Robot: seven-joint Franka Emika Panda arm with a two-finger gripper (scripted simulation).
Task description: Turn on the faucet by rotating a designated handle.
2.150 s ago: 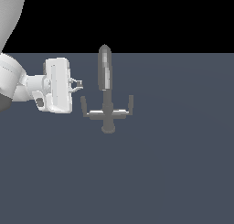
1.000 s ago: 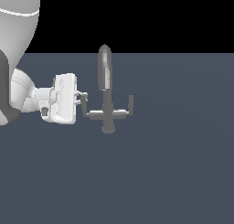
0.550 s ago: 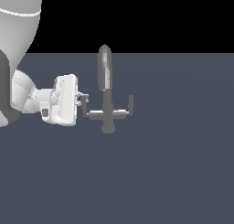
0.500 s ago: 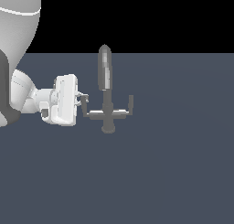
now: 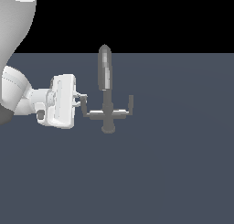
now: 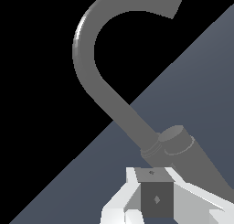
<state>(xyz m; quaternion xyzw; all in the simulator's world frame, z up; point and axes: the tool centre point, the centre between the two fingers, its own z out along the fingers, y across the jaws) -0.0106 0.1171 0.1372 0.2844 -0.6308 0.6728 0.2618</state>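
Observation:
The grey faucet (image 5: 106, 77) stands mid-scene in the exterior view, with a tall spout, a thin stem and a round base. Its crossbar carries the handle (image 5: 85, 106) on the exterior view's left, an arm with a short upright tip. My white gripper (image 5: 82, 98) reaches in from that side, its fingertips at the top of the handle's tip. In the wrist view the gripper (image 6: 156, 191) is shut, with no gap between the dark pads and nothing held. The handle's stubby tip (image 6: 185, 150) lies just beyond them, and the curved spout (image 6: 89, 58) rises behind it.
The matching arm of the crossbar (image 5: 130, 104) stands on the exterior view's right. The faucet sits on a flat blue-grey floor (image 5: 173, 173). My white arm (image 5: 13, 95) fills the exterior view's left edge.
Since two seconds ago my hand has dropped lower and brought its fingertips up to the handle's tip. Over the last second it has hardly moved. The crossbar shows no turn.

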